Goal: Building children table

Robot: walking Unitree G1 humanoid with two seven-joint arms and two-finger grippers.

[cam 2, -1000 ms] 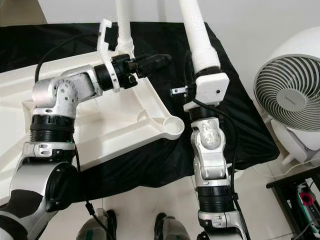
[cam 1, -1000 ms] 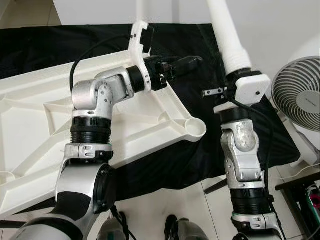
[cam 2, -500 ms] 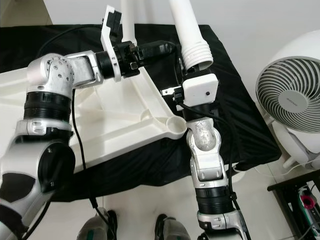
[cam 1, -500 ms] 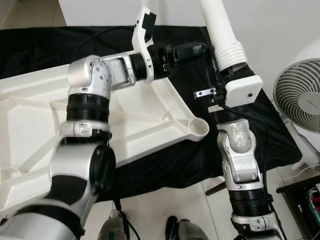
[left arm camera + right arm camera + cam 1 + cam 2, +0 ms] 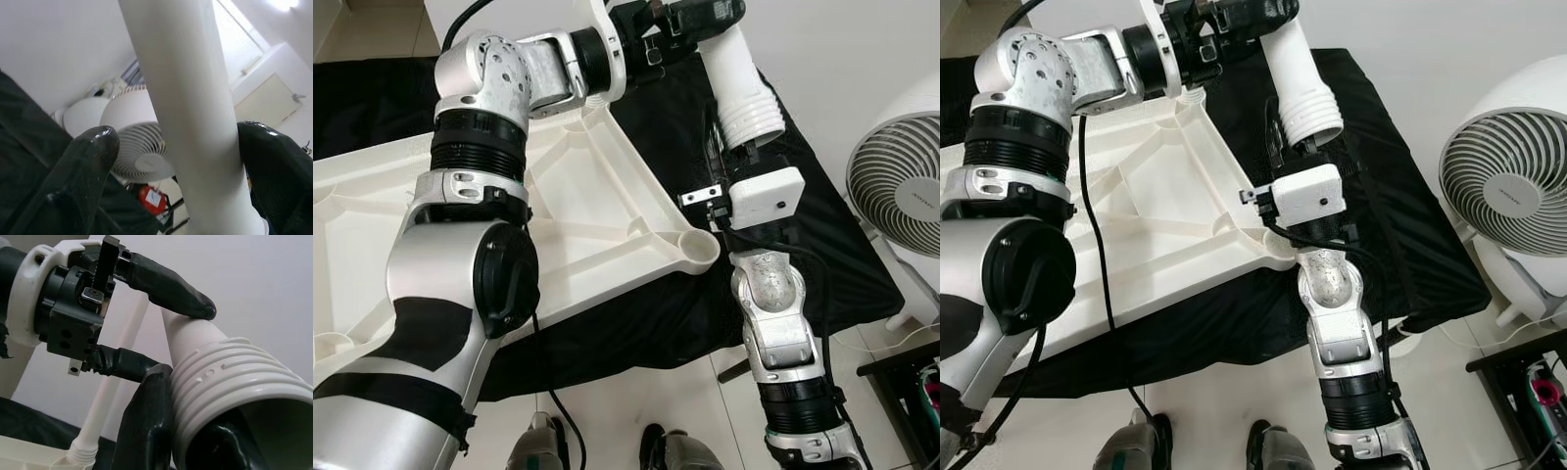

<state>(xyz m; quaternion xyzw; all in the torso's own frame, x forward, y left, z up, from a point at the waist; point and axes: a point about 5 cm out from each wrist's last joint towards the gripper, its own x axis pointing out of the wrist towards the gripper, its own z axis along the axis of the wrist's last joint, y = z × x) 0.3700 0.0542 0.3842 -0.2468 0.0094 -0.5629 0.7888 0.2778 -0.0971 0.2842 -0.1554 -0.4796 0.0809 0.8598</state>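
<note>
Overhead, the left gripper (image 5: 705,18) is straddling the white table leg (image 5: 736,73) with fingers apart, one on each side. Lower down, the right gripper (image 5: 195,431) is clamping the leg's threaded end, above the upturned white tabletop (image 5: 597,215) lying on the black-draped bench (image 5: 685,304).

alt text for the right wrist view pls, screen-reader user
A white table leg with a ribbed, hollow threaded end is held by the right gripper near that end, while the left gripper straddles its shaft higher up. Behind stand a second white leg and a pale wall.
</note>
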